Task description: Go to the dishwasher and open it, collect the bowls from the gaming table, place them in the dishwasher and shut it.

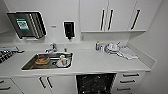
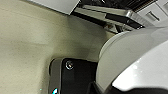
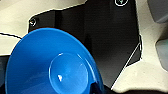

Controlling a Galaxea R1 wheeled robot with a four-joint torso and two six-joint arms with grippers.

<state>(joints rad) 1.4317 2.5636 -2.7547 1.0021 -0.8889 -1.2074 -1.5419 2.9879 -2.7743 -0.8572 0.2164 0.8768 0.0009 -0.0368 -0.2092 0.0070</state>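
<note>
One long white counter (image 1: 100,62) runs beneath white wall cupboards (image 1: 107,15), with a steel sink (image 1: 32,65) (dishes lying in it) set into it and a pale floor (image 2: 30,45) below. Under the counter the dishwasher (image 1: 95,83) stands open, its inside dark. Seen from the right wrist, a bright blue bowl (image 3: 50,67), glossy and round, looms close above the floor; whether either gripper grips anything I cannot tell.

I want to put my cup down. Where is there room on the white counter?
The counter is bare between the sink and the dishes by the wall, and along its front edge above the open dishwasher. It is crowded in the sink and in the right back corner, around the bottle and cloth.
</note>
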